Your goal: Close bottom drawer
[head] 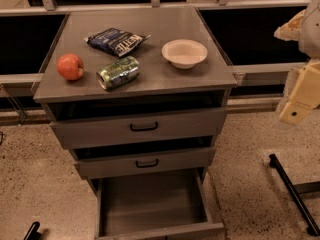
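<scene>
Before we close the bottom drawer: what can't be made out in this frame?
All in the camera view:
- bottom drawer: front mostly cut off by the lower edge; handle not visible.
- gripper: right of the cabinet, partly cut off by the right edge.
- top drawer and middle drawer: insides hidden in shadow.
- black object, lower-left corner: cut off, unidentifiable.

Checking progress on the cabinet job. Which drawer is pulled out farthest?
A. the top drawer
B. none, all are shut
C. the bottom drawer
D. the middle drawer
C: the bottom drawer is pulled far out with its inside open to view; the gripper hangs to the right of the cabinet, apart from it.
</scene>
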You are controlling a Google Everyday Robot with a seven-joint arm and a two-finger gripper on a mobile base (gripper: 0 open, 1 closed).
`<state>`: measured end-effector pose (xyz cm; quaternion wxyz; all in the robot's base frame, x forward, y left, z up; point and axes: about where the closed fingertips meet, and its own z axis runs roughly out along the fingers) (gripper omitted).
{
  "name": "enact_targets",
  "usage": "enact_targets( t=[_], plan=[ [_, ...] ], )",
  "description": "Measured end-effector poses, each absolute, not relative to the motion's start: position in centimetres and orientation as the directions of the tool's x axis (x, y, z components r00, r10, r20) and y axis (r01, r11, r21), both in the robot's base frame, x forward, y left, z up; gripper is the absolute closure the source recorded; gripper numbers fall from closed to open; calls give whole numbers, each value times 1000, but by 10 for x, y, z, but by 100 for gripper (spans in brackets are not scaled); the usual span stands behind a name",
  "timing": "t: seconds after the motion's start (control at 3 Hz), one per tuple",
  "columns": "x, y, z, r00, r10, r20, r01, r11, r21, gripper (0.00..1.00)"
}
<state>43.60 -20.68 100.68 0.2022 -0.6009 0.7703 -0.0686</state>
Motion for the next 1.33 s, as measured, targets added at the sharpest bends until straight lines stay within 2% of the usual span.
enact_targets(
  t=[0.33, 1.0, 1.33],
  plan=[
    [436, -207, 1007, -196, -953, -229, -898, 268, -349, 0],
    [414, -185, 914, -143, -950, -277, -932, 224, -287, 0],
    [397, -186, 868, -154, -953, -261, -949, 216, -228, 0]
  ],
)
